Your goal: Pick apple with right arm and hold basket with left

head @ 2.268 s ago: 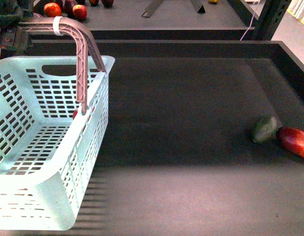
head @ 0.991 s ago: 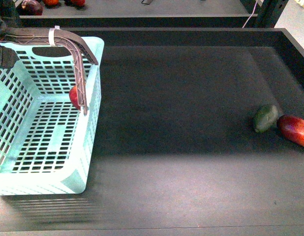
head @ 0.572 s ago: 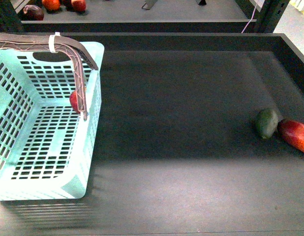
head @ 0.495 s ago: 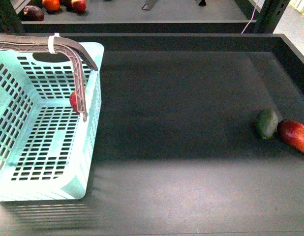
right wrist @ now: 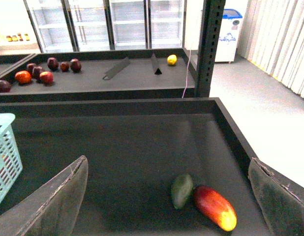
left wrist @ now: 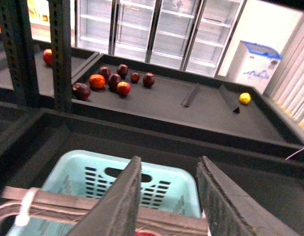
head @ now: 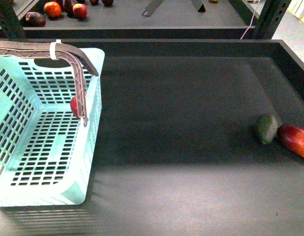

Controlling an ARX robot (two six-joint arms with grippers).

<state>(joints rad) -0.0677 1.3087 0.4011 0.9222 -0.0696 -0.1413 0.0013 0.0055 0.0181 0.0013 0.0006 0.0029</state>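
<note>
The light-blue basket [head: 44, 147] sits at the left of the dark table, its brown handle [head: 68, 51] raised. The red apple [head: 74, 104] lies inside it, mostly hidden behind the handle. A sliver of the apple [left wrist: 142, 233] shows in the left wrist view. My left gripper [left wrist: 167, 196] is open, its jaws apart just above the handle [left wrist: 68, 206] and basket [left wrist: 93, 172]. My right gripper [right wrist: 167, 206] is open wide and empty, above the table's right side. Neither gripper shows in the front view.
A dark green avocado [head: 266, 128] and an elongated red-orange fruit [head: 295, 141] lie together by the table's right wall [head: 292, 59]. Both also show in the right wrist view, the avocado [right wrist: 181, 191] and the fruit [right wrist: 214, 207]. Several fruits [head: 53, 9] lie on the shelf behind.
The basket hung tilted from my left gripper before; now it rests flat on the table. The left gripper has let go of the handle and left the front view.
</note>
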